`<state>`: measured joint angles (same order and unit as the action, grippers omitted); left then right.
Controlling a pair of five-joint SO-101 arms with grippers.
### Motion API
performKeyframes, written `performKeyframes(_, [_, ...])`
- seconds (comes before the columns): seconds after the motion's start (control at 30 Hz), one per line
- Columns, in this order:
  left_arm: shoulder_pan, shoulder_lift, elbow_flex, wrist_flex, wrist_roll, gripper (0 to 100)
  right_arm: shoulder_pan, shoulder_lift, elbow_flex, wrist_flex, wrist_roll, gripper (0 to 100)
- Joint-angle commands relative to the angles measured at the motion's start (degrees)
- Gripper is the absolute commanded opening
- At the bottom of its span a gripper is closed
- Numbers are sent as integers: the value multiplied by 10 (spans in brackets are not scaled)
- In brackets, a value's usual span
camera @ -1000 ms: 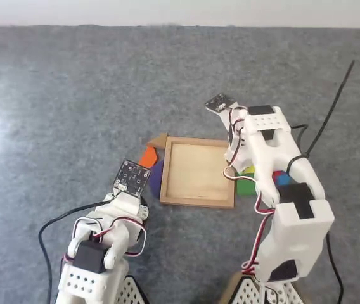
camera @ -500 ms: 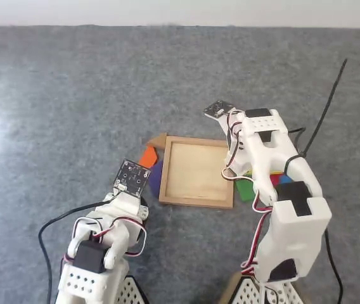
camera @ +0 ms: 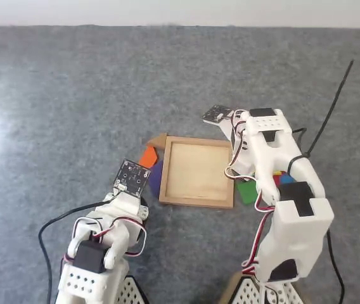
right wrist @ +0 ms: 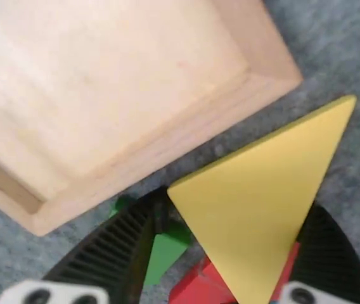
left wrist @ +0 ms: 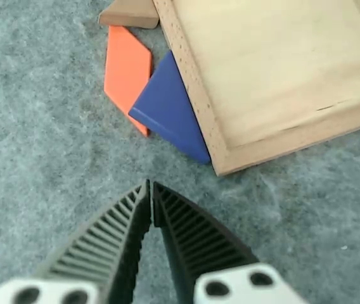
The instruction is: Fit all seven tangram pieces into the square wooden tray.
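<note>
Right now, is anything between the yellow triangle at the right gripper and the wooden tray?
Nothing visible. The yellow triangle sits between the right gripper's fingers, just outside the wooden tray's raised rim, and the tray floor shows bare wood. Only that rim has to be cleared. The green piece and red piece lie below the triangle.

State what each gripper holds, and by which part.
The right gripper holds nothing yet; it is open around the yellow triangle's near end, far corner sticking out. The left gripper is shut on nothing.

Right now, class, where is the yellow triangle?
In the right wrist view, the yellow triangle is between the right gripper's open fingers, beside the tray's corner, over the green piece.
</note>
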<state>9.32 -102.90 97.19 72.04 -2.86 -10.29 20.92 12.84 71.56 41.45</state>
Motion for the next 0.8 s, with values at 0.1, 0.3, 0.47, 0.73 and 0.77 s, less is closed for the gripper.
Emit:
performKeyframes(0.1, [-2, -11, -7, 2, -4, 15, 8, -4, 4, -26, -87, 321])
performKeyframes(0.3, [-2, -11, -7, 2, -4, 15, 7, 0, 4, -32, -94, 321])
performKeyframes(0.47, [-2, -11, -7, 2, -4, 15, 6, 0, 4, -31, -91, 309])
performKeyframes(0.73, [-2, -11, -7, 2, -4, 15, 8, -4, 4, -44, -95, 206])
performKeyframes(0.77, [-2, -11, -7, 2, -4, 15, 8, -4, 4, -44, -98, 206])
